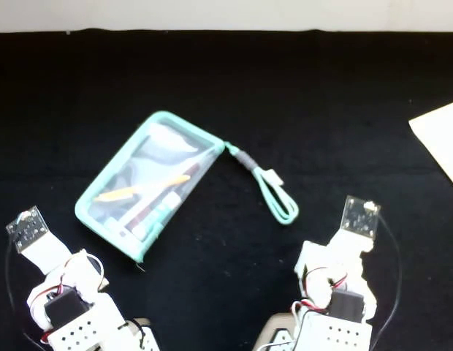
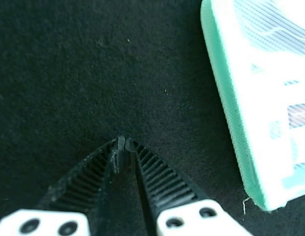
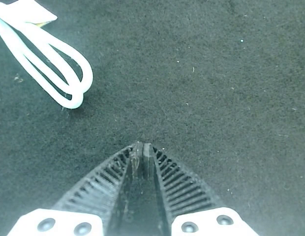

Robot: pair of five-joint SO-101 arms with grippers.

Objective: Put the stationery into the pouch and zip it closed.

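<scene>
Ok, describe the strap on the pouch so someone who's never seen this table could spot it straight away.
On the black table, a mint-green see-through pouch lies at a slant near the middle. A thin mint strap runs from its far right corner and ends in a narrow loop. Unlike the orange pen, it lies outside the pouch, flat on the table.

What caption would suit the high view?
Mint pouch holding stationery, strap trailing, on a black table.
</scene>
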